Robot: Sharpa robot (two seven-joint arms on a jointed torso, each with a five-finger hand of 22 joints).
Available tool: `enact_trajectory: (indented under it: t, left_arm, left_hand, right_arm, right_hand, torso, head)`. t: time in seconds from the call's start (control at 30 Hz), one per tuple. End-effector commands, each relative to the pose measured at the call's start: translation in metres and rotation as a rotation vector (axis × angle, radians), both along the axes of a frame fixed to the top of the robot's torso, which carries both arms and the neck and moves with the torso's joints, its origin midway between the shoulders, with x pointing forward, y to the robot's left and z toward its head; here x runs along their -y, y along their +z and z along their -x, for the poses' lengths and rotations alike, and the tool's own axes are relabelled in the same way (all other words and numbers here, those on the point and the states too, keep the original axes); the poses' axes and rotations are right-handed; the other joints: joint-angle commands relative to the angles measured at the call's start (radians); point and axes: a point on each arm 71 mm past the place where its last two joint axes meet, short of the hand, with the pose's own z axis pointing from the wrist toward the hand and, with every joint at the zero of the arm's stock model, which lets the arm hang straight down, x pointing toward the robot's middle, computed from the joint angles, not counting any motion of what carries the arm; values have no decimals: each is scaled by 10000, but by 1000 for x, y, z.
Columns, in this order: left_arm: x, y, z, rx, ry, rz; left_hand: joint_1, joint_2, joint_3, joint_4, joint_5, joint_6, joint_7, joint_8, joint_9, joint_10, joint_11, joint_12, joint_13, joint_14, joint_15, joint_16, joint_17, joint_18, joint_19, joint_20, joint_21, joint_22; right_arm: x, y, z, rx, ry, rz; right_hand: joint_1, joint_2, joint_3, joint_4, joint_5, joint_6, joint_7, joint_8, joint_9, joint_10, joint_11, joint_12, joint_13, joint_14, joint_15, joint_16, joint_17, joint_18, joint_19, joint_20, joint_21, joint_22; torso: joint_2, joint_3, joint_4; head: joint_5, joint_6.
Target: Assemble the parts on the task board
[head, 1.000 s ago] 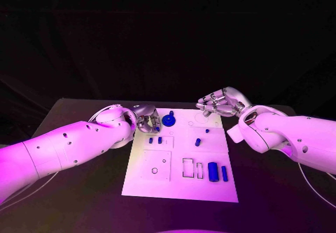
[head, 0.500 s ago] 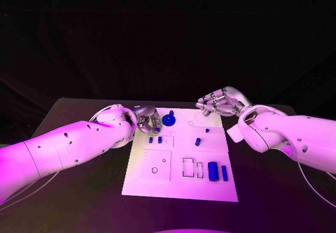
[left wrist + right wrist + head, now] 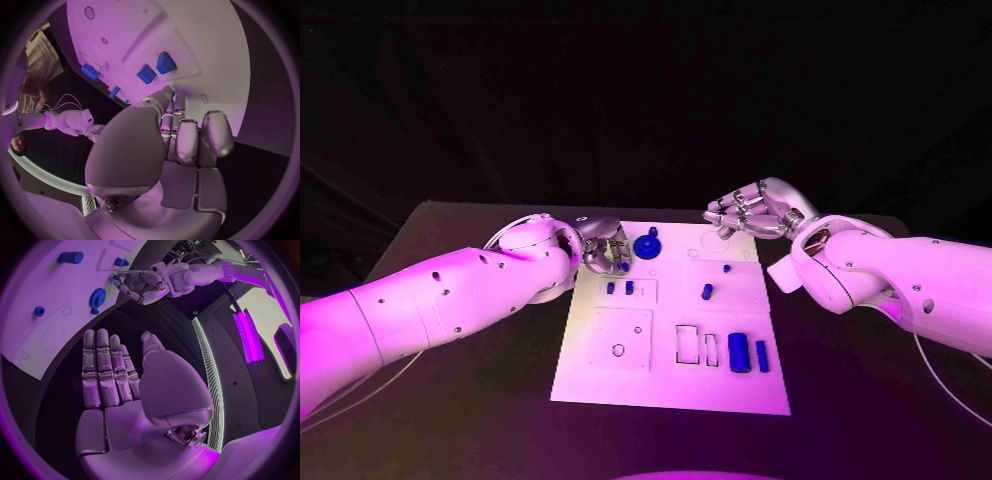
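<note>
Comparing this moment with the pictures from a second ago, I find almost no change: both arms stay where they were at the far end of the task board (image 3: 589,375), and the blue gear (image 3: 648,247) sits just as before beside the left hand (image 3: 604,246). The left hand rests at the far left corner of the board, just beside the gear; in the left wrist view its fingers (image 3: 187,142) are curled, and in the head view a small blue peg shows at their tips, so I judge it may be holding that peg. The right hand (image 3: 751,214) hovers over the far right corner, and in the right wrist view its fingers (image 3: 106,370) are stretched out flat with the palm free (no part is in it). The other blue parts lie untouched on the board: two small pegs (image 3: 620,288) in the middle left, a small piece (image 3: 707,292) in the centre, and two longer blocks (image 3: 749,356) near the right front, next to the open rectangular slots. For the task this means, I think, that the assembly is at an early stage and only the left hand has perhaps taken a part yet; the gear near the left hand is probably the next piece to handle.
</note>
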Motion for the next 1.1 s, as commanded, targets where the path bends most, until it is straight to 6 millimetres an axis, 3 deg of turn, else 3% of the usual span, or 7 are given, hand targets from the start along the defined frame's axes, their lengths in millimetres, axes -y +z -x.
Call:
enact_trajectory:
  t: [0.03,0.27,0.87,0.97,1.1]
  left_arm:
    - [0,-2,0,-193,-2,-104]
    - [0,-3,0,-201,20,-116]
    - [-3,-2,0,-163,110,-117]
    - [-6,-1,0,-42,187,-9]
    - [-13,4,2,124,330,476]
  left_hand:
    - [-97,-11,61,-6,42,-50,58,-100,-53,45,24,-107,4,47,-41,-29,-20,-192,15,-22,14,-5]
    - [-152,-75,144,-58,45,-470,176,-394,-238,89,95,-235,18,28,14,-24,-81,-192,-2,22,11,-4]
    - [-156,-124,193,-108,45,-652,241,-417,-338,135,126,-290,35,18,41,-19,-113,-189,-13,47,8,-7]
    - [-161,-145,212,-124,44,-737,256,-422,-382,139,141,-316,40,4,54,-37,-162,-182,-34,58,-12,-34]
    - [-200,-194,215,-125,40,-831,240,-415,-433,134,137,-348,49,-25,60,-72,-237,-149,-123,69,-105,-159]
  right_arm:
    - [-2,0,1,7,176,8]
    - [-1,0,1,2,165,11]
    - [1,-1,1,-81,145,90]
    - [3,-3,-1,-203,245,363]
    - [6,-5,-2,-67,516,1147]
  right_hand:
    - [41,92,-43,-12,34,-71,-13,54,-8,-62,-12,67,-16,-35,8,-32,-14,48,-41,0,-63,-10]
    - [41,92,-43,-12,34,-71,-13,54,-8,-62,-12,67,-16,-35,8,-32,-14,48,-41,0,-63,-10]
    - [61,117,-62,-37,50,-83,-12,53,-9,-81,-11,77,-23,-41,10,-41,-18,48,-37,1,-70,-32]
    - [336,188,11,-229,-16,-103,0,56,-10,-199,2,52,-59,-97,23,-73,-37,46,-51,7,-95,-79]
    - [1025,254,327,-664,-438,-14,-24,103,2,-373,-17,-23,-156,9,-32,-26,-29,60,51,-44,-48,-105]
  torso:
    - [3,-1,0]
    - [1,-2,-2]
    - [-8,-4,1]
    - [-11,-3,-3]
    - [-13,-5,9]
  head:
    - [3,-8]
    - [7,-16]
    - [-24,-7]
    - [-38,25]
    - [-78,52]
